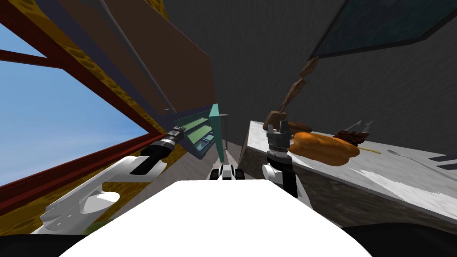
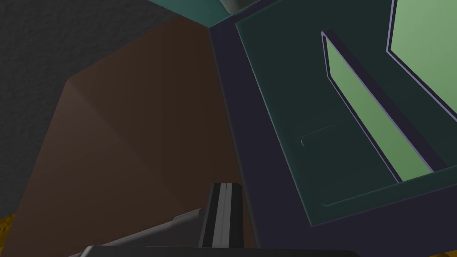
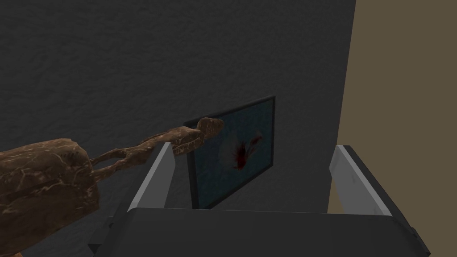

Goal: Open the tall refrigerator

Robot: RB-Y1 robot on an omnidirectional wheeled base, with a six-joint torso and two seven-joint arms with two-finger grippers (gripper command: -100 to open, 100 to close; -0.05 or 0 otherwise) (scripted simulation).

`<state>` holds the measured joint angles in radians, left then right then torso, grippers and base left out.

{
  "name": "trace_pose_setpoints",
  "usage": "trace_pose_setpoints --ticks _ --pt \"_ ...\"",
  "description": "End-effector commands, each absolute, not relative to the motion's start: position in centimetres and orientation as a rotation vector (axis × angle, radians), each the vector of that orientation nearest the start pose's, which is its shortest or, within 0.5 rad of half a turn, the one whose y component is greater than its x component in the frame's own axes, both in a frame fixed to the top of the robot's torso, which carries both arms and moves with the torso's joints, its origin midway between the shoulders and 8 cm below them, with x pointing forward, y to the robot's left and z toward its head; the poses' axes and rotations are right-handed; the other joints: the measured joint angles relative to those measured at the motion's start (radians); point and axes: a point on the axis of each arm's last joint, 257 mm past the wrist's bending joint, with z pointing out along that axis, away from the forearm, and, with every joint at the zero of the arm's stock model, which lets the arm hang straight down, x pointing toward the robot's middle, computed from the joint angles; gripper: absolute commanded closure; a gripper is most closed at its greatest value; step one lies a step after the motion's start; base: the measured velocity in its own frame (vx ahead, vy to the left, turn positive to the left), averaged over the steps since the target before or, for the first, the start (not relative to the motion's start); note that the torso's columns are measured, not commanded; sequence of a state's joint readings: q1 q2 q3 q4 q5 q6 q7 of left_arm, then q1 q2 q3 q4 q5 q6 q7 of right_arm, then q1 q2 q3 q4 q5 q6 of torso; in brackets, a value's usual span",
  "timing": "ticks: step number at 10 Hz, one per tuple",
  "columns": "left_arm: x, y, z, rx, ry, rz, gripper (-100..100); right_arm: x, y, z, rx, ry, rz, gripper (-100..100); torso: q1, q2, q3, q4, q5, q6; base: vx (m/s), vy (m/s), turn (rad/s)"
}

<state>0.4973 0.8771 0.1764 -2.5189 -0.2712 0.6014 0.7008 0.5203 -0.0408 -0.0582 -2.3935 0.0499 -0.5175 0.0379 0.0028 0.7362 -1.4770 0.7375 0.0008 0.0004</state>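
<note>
Brown-sided refrigerator [image 1: 169,67] stands ahead-left, teal interior [image 2: 290,111] exposed. Left hand [image 2: 226,187], fingers pressed together and empty, sits beside the door edge [image 2: 232,111] (risk: sliding off when pushing). Right hand [image 3: 254,149] spread wide, empty.

Left arm [image 1: 107,183] has a white, rounded shell with a round hollow at the joint; its forearm turns black, then comes a silver-grey ring, then the dark box of the left gripper [image 1: 180,130]; right arm [image 1: 288,176] is black with a white collar and a ribbed grey wrist; right gripper [image 3: 253,147] has two light grey blades (dark-backed) on a dark block.
</note>
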Motion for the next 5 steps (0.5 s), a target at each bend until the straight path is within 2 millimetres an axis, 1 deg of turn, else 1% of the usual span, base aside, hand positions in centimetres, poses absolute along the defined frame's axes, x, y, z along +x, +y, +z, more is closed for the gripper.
trace_pose_setpoints --ticks 1,3,5 --pt "40.72 36.38 -2.73 -0.935 1.316 -0.822 100 31.39 -27.93 7.10 0.482 0.604 1.197 0 0.000 -0.001 0.000 0.000 0.000 0.000 0.001 -0.007 -0.044" --pt "40.72 36.38 -2.73 -0.935 1.316 -0.822 100 31.38 -27.93 7.10 0.482 0.604 1.197 0 -0.003 0.002 0.001 0.000 -0.001 0.000 0.004 0.005 -0.018" --pt "40.72 36.38 -2.73 -0.935 1.316 -0.822 100 31.39 -27.93 7.10 0.482 0.604 1.197 0 -0.004 0.003 0.002 0.001 -0.001 -0.001 -0.008 -0.011 0.030"
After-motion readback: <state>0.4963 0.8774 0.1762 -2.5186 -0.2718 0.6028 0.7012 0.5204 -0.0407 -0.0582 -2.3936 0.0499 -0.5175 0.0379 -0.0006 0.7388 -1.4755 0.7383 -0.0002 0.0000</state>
